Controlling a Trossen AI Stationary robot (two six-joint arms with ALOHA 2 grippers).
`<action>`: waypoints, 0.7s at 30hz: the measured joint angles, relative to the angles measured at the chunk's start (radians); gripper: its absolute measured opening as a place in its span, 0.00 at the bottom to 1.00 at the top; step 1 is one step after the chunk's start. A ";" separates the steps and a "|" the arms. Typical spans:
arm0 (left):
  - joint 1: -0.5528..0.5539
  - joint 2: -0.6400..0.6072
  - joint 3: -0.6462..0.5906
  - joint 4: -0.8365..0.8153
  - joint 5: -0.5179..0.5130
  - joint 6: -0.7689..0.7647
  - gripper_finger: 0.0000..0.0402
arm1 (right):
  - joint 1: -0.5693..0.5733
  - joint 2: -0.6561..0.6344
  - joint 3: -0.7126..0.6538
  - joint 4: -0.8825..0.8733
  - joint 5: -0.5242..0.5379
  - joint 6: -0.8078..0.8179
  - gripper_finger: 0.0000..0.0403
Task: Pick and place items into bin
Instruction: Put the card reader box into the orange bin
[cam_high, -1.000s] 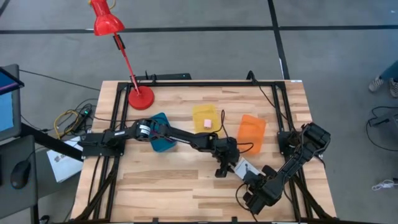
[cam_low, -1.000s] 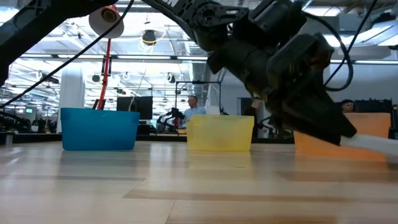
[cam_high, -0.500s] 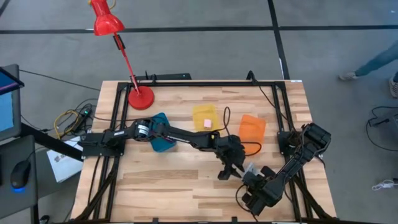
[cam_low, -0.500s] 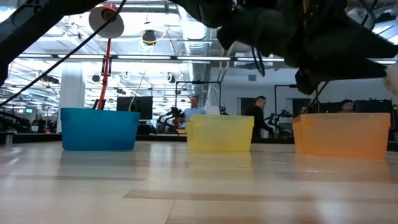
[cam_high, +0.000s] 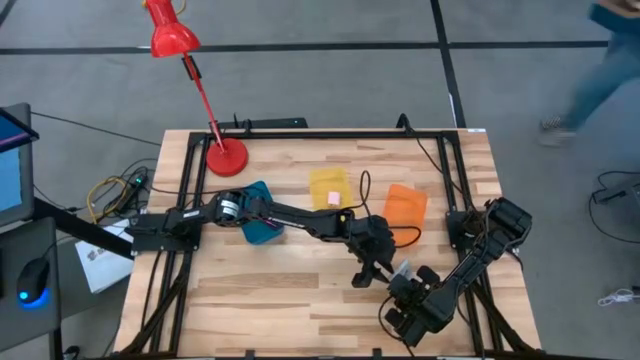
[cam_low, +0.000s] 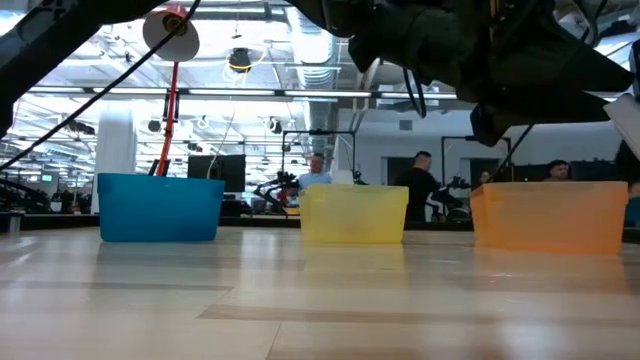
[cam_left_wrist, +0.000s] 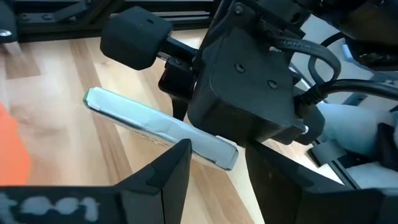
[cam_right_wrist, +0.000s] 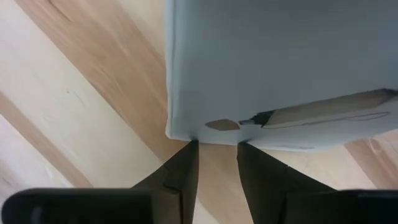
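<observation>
Right gripper (cam_high: 404, 281) near front right of table (cam_high: 260, 300), fingers part open against white card (cam_left_wrist: 158, 126), card lifted off wood. Left gripper (cam_high: 362, 278) just beside card, fingers narrowly apart, holding nothing. Pink cube (cam_high: 331, 199) in yellow bin (cam_high: 328, 187).
</observation>
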 joint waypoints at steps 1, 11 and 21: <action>-0.003 -0.001 0.000 -0.001 -0.009 0.000 0.38 | 0.000 0.000 0.000 -0.001 0.015 0.002 0.27; -0.009 -0.001 -0.003 0.005 -0.018 0.001 0.38 | 0.002 0.002 -0.001 -0.001 0.107 0.000 0.26; -0.004 -0.002 -0.005 0.011 -0.014 0.018 0.38 | -0.002 0.002 0.000 -0.014 0.238 -0.006 0.26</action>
